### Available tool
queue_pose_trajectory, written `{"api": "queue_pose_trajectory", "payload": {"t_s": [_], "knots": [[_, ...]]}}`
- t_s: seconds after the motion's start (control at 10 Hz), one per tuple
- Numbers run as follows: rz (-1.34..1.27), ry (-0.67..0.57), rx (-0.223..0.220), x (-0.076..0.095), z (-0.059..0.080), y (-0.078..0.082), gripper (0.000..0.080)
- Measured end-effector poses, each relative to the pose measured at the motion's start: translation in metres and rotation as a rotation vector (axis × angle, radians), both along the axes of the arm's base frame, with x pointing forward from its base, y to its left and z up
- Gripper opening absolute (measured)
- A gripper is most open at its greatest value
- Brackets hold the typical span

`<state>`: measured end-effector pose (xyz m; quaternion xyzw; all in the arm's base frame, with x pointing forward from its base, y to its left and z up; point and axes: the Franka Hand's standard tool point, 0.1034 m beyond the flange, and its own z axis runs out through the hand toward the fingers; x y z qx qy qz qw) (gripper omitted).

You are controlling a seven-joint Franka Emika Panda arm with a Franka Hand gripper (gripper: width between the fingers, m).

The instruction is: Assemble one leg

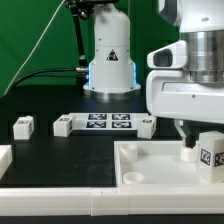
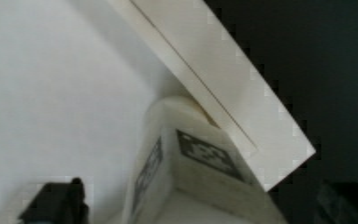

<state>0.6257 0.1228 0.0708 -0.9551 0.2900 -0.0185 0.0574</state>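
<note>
The leg (image 1: pixel 212 150) is a small white block with a tag facing the camera. It stands on the large white tray-like piece (image 1: pixel 150 168), near the exterior view's right edge. My gripper (image 1: pixel 186 134) hangs just above and beside it. In the wrist view the leg (image 2: pixel 202 165) stands between my two dark fingers (image 2: pixel 55 202), with a gap showing on each side. The gripper (image 2: pixel 202 208) is open and holds nothing. The tray's raised rim (image 2: pixel 229 80) runs diagonally past the leg.
Three more legs lie on the black table (image 1: pixel 23 125), (image 1: pixel 62 125), (image 1: pixel 145 124). The marker board (image 1: pixel 108 122) lies between them, in front of the robot base (image 1: pixel 110 60). A white part (image 1: pixel 5 156) sits at the exterior view's left edge. A white bar (image 1: pixel 60 196) runs along the front.
</note>
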Motion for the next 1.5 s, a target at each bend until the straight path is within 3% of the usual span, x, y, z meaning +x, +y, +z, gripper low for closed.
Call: {"api": "queue_pose_trajectory", "payload": {"t_s": [0.6,0.9,1.0,1.1,1.2,1.5], "knots": [[0.706,-0.044,-0.075,0.0022,0.0029,-0.0027,0.0649],[0.828,-0.049,-0.088,0.0032,0.0031,-0.007,0.0621],[0.828,-0.049,-0.088,0.0032,0.0031,-0.0073,0.0451],[0.828,-0.049,-0.088,0.0032,0.0031,-0.0073,0.0451],[0.81,-0.047,-0.086,0.003,0.0029,-0.0073,0.0289],[0.684,-0.038,-0.074,0.0024,0.0025,-0.0052,0.029]]}}
